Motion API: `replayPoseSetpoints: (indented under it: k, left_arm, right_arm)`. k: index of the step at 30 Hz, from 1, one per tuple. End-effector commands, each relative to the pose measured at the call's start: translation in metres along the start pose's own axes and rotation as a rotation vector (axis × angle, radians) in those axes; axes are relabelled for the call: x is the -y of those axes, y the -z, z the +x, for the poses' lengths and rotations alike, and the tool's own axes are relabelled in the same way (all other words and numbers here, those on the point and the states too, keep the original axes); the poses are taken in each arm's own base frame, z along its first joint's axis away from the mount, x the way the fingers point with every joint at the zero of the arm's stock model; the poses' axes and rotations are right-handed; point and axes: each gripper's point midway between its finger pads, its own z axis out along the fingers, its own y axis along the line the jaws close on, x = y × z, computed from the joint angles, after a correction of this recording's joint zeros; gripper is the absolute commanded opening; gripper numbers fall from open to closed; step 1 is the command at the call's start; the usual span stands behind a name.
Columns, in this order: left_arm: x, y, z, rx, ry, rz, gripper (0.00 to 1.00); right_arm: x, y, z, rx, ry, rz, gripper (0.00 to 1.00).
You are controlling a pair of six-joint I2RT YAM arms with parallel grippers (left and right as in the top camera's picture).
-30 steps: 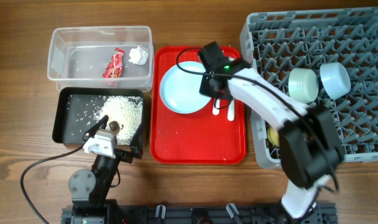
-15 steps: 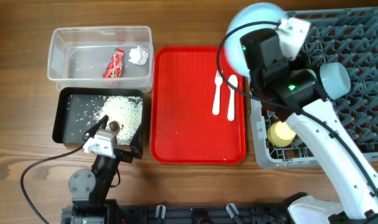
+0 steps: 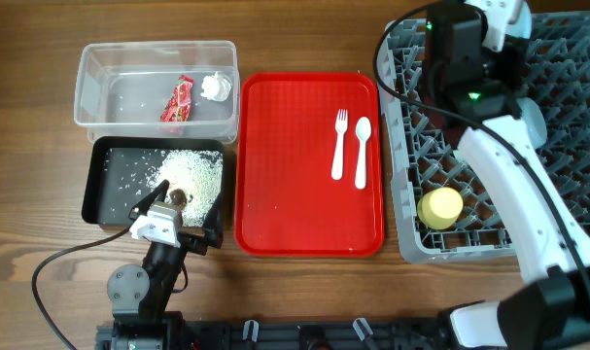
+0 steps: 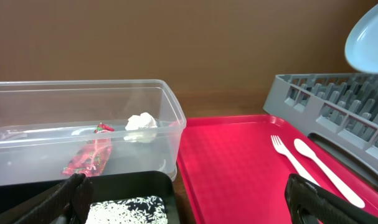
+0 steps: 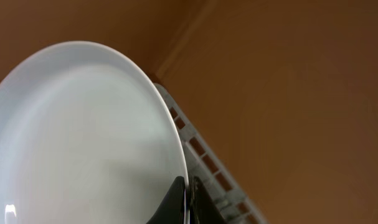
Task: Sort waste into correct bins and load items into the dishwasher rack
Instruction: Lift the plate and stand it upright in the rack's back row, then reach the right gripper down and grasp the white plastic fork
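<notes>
My right gripper [image 5: 187, 198] is shut on the rim of the light-blue plate [image 5: 83, 137] and holds it on edge above the back of the grey dishwasher rack [image 3: 567, 204]. In the overhead view the arm [image 3: 462, 49] hides the plate. The plate also shows in the left wrist view [image 4: 369, 34]. The yellow cup [image 3: 439, 207] sits in the rack. A white fork [image 3: 339, 144] and spoon [image 3: 362, 152] lie on the red tray [image 3: 285, 194]. My left gripper [image 3: 173, 222] is open and empty at the black tray's front edge.
The clear tub [image 3: 110, 107] holds the red wrapper [image 3: 178, 99] and the white tissue [image 3: 215, 87]. The black tray [image 3: 105, 199] holds rice grains [image 3: 190, 175] and a brown scrap [image 3: 177, 197]. A light-blue bowl [image 3: 534, 121] peeks from behind the right arm; the mint bowl is hidden.
My right gripper has lifted the plate off the red tray and carried it right and back, to above the rack. The left arm has not moved.
</notes>
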Motion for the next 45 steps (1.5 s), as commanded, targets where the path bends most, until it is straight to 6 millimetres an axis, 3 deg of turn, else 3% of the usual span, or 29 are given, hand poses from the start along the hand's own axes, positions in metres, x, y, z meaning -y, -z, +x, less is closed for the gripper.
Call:
replayPoseSetpoints:
  k: [1, 9, 15, 19, 22, 27, 31, 34, 37, 38, 40, 42, 45]
  left_arm:
    - [-0.001, 0.0, 0.001, 0.005, -0.017, -0.006, 1.0]
    - [-0.001, 0.0, 0.001, 0.005, -0.017, -0.006, 1.0]
    - [-0.001, 0.0, 0.001, 0.005, -0.017, -0.006, 1.0]
    - [-0.001, 0.0, 0.001, 0.005, -0.017, -0.006, 1.0]
    - [-0.001, 0.0, 0.001, 0.005, -0.017, -0.006, 1.0]
    - [-0.001, 0.0, 0.001, 0.006, -0.017, -0.006, 1.0]
    - [-0.001, 0.0, 0.001, 0.005, -0.017, -0.006, 1.0]
    - [-0.001, 0.0, 0.001, 0.005, -0.017, -0.006, 1.0]
    - [-0.001, 0.0, 0.001, 0.005, -0.017, -0.006, 1.0]
    - [-0.001, 0.0, 0.001, 0.005, -0.017, -0.006, 1.0]
    - [-0.001, 0.0, 0.001, 0.005, -0.017, -0.006, 1.0]
    - [-0.001, 0.0, 0.001, 0.005, -0.017, -0.006, 1.0]
    - [-0.001, 0.0, 0.001, 0.005, -0.017, -0.006, 1.0]
  right_arm:
    - [-0.032, -0.012, 0.005, -0.005, 0.257, 0.004, 0.04]
    - [-0.075, -0.032, 0.005, 0.017, 0.384, 0.011, 0.04]
    - [-0.1, -0.024, -0.011, 0.102, 0.448, -0.051, 0.04]
    - [-0.103, -0.022, -0.013, 0.111, 0.461, -0.063, 0.06]
    - [-0.101, -0.022, -0.013, 0.107, 0.462, -0.051, 0.34]
    - [-0.093, -0.011, -0.016, 0.1, 0.444, -0.003, 0.39]
    - [-0.094, 0.018, -0.03, 0.156, 0.418, -0.026, 0.38]
    - [-0.099, 0.057, -0.043, 0.227, 0.352, -0.083, 0.38]
    - [-0.118, 0.1, -0.043, 0.289, 0.327, -0.212, 0.53]
    - [-0.13, 0.118, -0.037, 0.303, 0.319, -0.294, 0.64]
    - [-0.17, 0.163, -0.008, 0.284, 0.314, -0.558, 0.79]
    - [-0.207, 0.205, 0.034, 0.188, 0.347, -0.85, 0.8]
    - [-0.234, 0.243, 0.084, -0.045, 0.326, -1.15, 0.8]
